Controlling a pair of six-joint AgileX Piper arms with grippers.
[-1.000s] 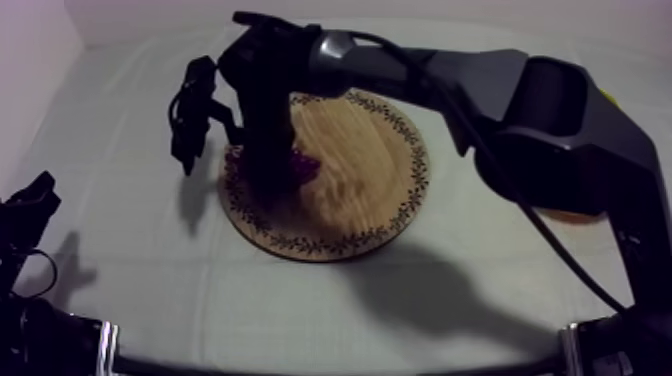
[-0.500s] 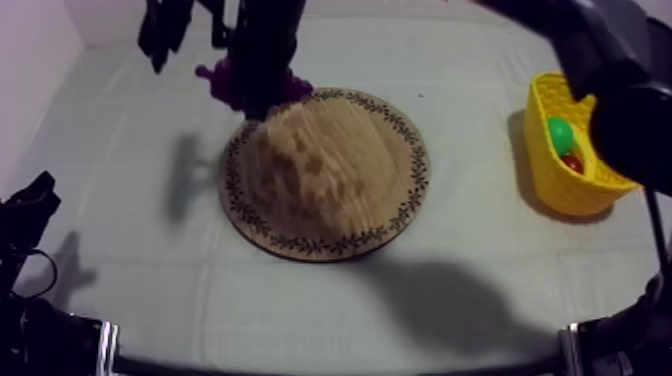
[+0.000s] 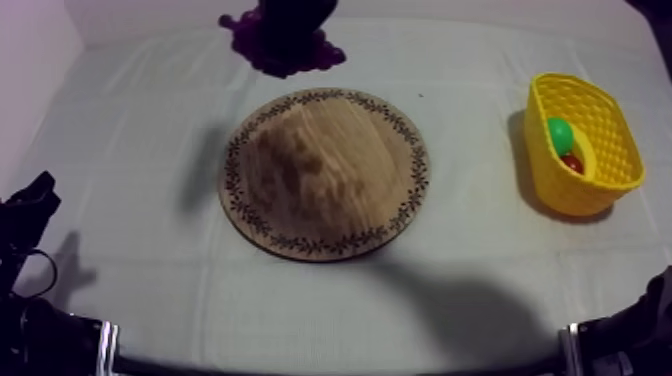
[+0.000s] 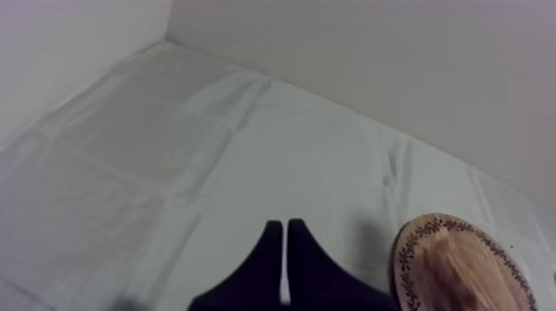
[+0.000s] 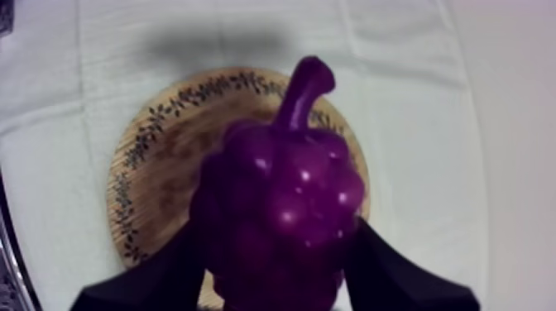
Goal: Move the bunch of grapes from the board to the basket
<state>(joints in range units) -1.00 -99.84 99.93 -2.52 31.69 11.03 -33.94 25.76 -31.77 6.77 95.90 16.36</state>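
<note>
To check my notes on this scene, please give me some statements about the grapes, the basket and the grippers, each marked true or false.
1. The bunch of grapes lies on the wooden board. False: the right gripper is shut on it and holds it in the air.
2. The left gripper is shut on nothing. True.
3. The yellow basket stands at the right arm's side, apart from the wooden board. True.
4. The yellow basket is empty. False: a green fruit and a small red fruit lie in it.
</note>
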